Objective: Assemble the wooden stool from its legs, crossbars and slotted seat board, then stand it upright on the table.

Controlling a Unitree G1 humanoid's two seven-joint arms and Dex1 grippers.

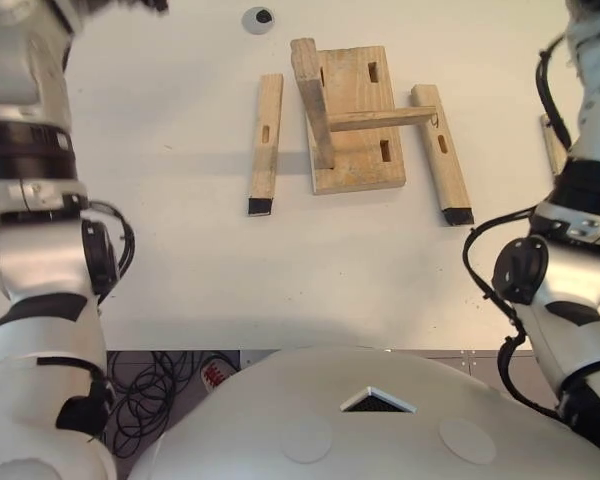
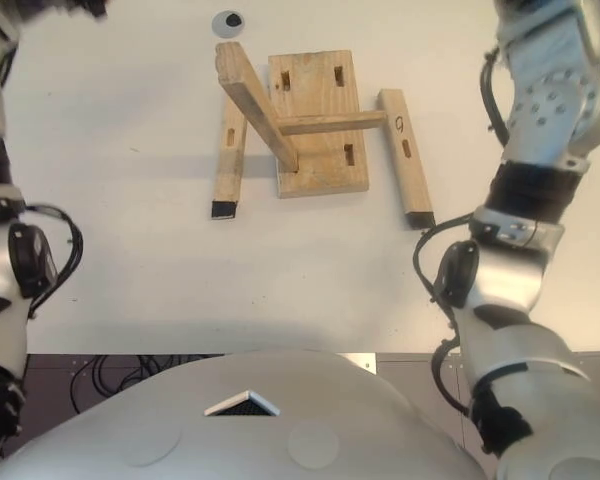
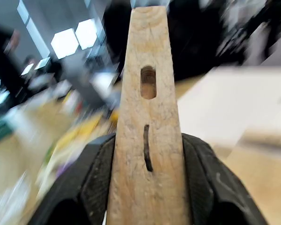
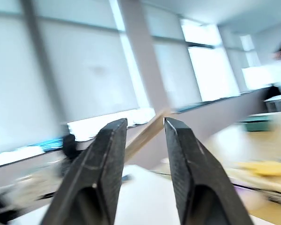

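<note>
The left pincer [image 3: 147,140] is clamping a slotted leg [image 3: 147,93] tight between its black pads, holding it up against the room behind. The right pincer [image 4: 145,127] is hanging part open and gripping nothing (a pale strip is showing through the gap, well behind). On the desk [image 1: 180,250] the seat [image 1: 365,155] is lying flat with a post [image 1: 312,95] rising from it. A crossbar [image 1: 380,120] is sticking out from that post, its far end free in the air above the right leg [image 1: 445,160] lying beside the seat. The left leg [image 1: 266,140] is lying on the other side.
</note>
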